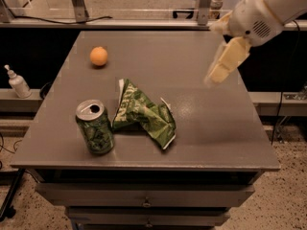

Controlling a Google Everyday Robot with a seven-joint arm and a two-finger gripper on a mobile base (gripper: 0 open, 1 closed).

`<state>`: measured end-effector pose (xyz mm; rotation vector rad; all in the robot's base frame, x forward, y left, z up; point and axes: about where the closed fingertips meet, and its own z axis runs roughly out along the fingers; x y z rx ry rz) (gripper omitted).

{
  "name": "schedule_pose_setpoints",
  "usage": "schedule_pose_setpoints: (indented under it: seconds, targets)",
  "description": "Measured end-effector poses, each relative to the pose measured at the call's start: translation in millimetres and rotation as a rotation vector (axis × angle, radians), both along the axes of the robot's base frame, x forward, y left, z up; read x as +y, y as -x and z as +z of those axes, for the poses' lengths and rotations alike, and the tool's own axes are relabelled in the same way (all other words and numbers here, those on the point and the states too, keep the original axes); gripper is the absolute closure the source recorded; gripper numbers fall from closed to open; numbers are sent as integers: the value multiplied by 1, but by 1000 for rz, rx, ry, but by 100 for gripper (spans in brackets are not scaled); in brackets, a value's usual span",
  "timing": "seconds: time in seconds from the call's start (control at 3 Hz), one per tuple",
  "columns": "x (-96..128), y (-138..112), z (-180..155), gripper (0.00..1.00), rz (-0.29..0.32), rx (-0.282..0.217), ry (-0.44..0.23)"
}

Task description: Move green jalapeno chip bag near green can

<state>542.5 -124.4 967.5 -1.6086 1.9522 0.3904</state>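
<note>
The green jalapeno chip bag (144, 114) lies crumpled on the grey table (211, 128), left of the middle. The green can (95, 127) stands upright just left of the bag, its side touching or almost touching the bag's left edge. My gripper (221, 66) hangs in the air above the table's right part, well up and to the right of the bag. It is open and holds nothing.
A round orange fruit (99, 56) sits at the table's far left. A small white pump bottle (18, 83) stands on a ledge left of the table. Drawers run under the table's front edge. A metal frame stands behind the table.
</note>
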Motion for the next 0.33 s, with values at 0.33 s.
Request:
schedule_pose_setpoints:
  seconds: [0.33]
  targets:
    - [-5,-5,37,0,-10,-76,-17]
